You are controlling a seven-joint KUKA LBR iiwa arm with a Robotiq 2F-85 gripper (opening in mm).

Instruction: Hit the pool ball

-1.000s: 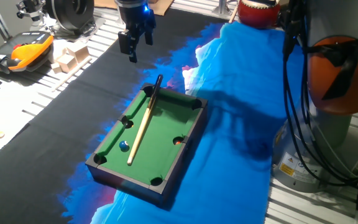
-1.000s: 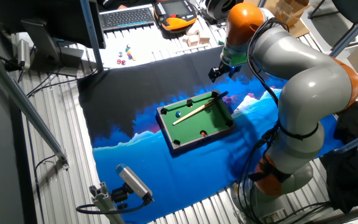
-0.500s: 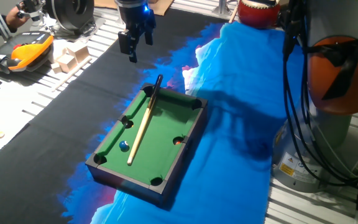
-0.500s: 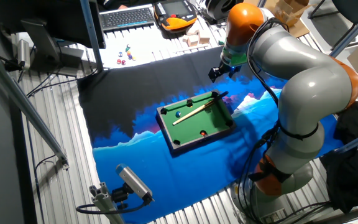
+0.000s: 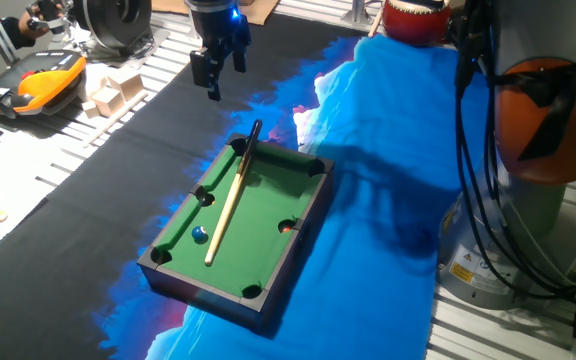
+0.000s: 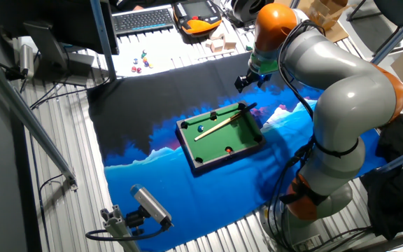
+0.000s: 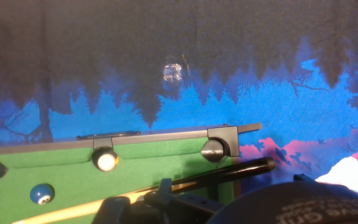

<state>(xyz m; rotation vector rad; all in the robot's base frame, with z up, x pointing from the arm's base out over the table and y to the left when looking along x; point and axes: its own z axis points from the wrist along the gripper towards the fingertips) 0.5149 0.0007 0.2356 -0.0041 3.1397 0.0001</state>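
One miniature pool table (image 5: 298, 235) holds one blue pool ball (image 5: 199, 234) and one cue (image 5: 230, 199). A reddish ball (image 5: 287, 227) sits in a side pocket. The pincer (image 5: 213, 70) hangs empty, fingers apart.

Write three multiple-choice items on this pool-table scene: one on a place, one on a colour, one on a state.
1. Where is the pool ball?
A. on the green felt, beside the cue stick
B. on the black cloth, off the miniature pool table
C. between the gripper's fingers

2. What colour is the pool ball?
A. white
B. yellow
C. blue

3. What is the gripper doing?
A. pressing the cue down
B. hanging above the cloth beyond the table's far end, holding nothing
C. resting in a pocket

Answers: 1 A, the ball sits on the felt next to the cue. 2 C, it shows glossy blue in both fixed views and the hand view. 3 B, its fingers are apart with nothing between them.
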